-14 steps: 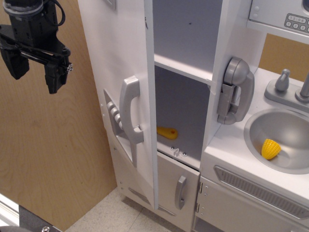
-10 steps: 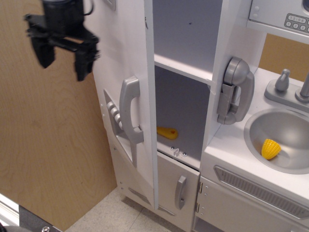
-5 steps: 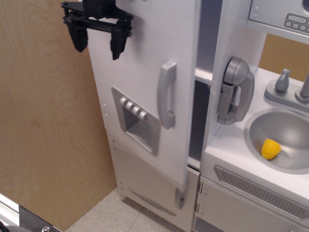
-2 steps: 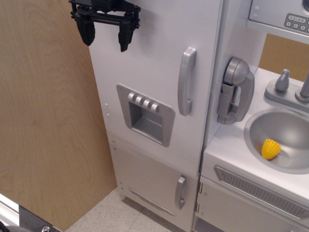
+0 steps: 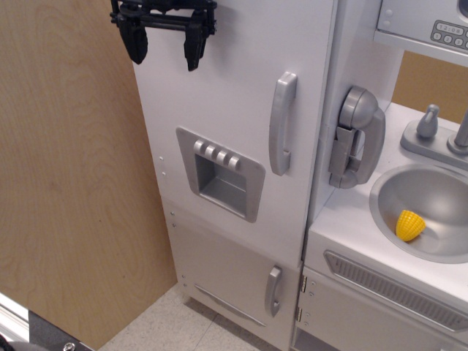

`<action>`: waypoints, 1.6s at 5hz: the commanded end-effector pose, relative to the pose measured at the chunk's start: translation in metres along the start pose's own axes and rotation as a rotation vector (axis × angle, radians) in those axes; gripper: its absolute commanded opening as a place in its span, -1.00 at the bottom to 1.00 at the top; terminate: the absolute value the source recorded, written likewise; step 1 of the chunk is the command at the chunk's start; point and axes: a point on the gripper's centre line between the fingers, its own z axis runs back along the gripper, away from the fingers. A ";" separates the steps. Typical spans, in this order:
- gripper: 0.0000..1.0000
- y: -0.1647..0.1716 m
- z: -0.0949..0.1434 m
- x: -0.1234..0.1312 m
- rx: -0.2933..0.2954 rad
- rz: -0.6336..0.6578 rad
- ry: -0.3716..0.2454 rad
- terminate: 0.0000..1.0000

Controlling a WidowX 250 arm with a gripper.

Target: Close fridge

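Showing fridge: tall white toy-kitchen unit, centre-left of frame, between the plywood wall on its left and the sink counter on its right.
Fridge axis: long axis vertical; front face turned toward the camera, slightly angled to the lower left.
Fridge door: sits flush with the cabinet body, no gap visible along the right edge.
Door handle: grey, vertical, near the door's right edge.
Dispenser panel: grey recess below mid-door, four buttons in a row along its top.
Lower door: smaller, under the main door, short grey handle at its right side.
Writing: no brand or label readable on the fridge; keypad at top right has markings, too small to read.
Gripper: black, top left, fingers pointing down, spread wide, nothing between them; in front of the door's upper left corner, contact with the door cannot be told.
Toy phone: grey, hung on the fridge's right side panel.
Sink: grey basin right of the fridge, yellow toy corn lying inside.
Faucet: grey, behind the basin, partly cut off.
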 end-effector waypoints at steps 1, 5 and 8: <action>1.00 -0.001 0.014 0.013 -0.008 0.019 -0.048 -1.00; 1.00 0.002 0.017 0.006 -0.012 0.004 -0.055 -1.00; 1.00 0.039 0.011 -0.065 0.076 -0.296 -0.050 -1.00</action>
